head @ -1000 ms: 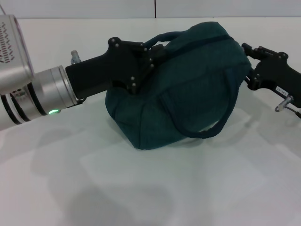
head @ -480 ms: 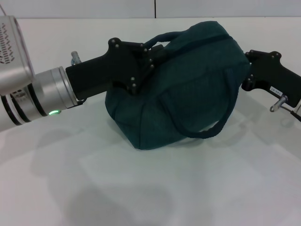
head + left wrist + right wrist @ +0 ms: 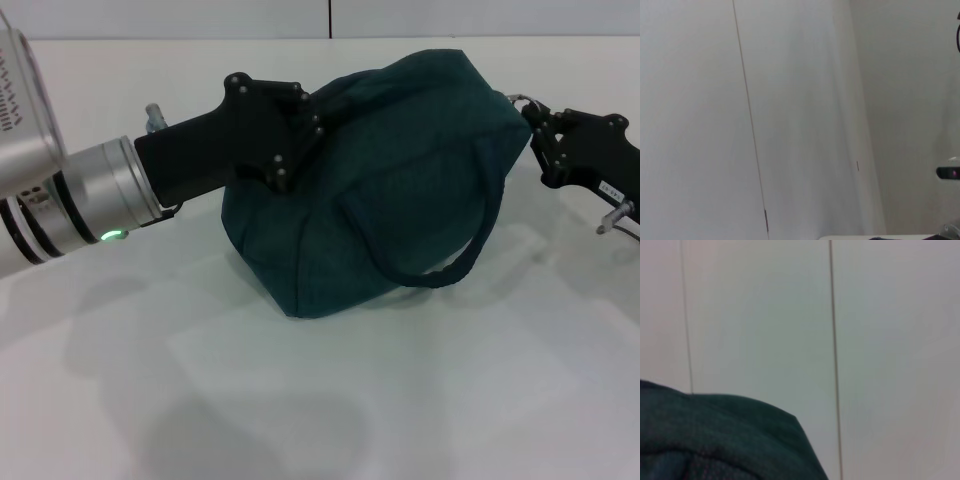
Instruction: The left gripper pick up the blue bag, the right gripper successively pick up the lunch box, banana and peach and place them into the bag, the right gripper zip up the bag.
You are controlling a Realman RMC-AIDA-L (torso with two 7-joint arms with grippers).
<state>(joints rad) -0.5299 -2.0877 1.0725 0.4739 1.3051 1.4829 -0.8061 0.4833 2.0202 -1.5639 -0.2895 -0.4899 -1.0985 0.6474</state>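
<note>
Head view: my left gripper [image 3: 300, 120] comes in from the left and is pressed against the upper left end of the blue bag [image 3: 390, 190]. Its fingers sink into the fabric where one strap begins, and they look clamped on the bag, though the tips are buried in the cloth. A green light glows on the silver wrist behind it. The bag sits on the white table [image 3: 320, 400], bulging and closed along its top, with the near strap [image 3: 450, 270] drooping in a loop down its front face to the tabletop. My right gripper [image 3: 535, 125] is at the bag's upper right corner, touching or just beside the fabric, with a small metal ring showing at its tip. Its fingers are together.

Left wrist view: I see only a pale wall with a thin vertical seam, a sliver of the table edge low down, and a dark device with a lens at the right edge. Neither my own fingers nor the bag show.

Right wrist view: a fold of the blue bag [image 3: 725, 440] fills the lower part, very close to the lens, with the pale seamed wall behind. My fingers are not visible.
</note>
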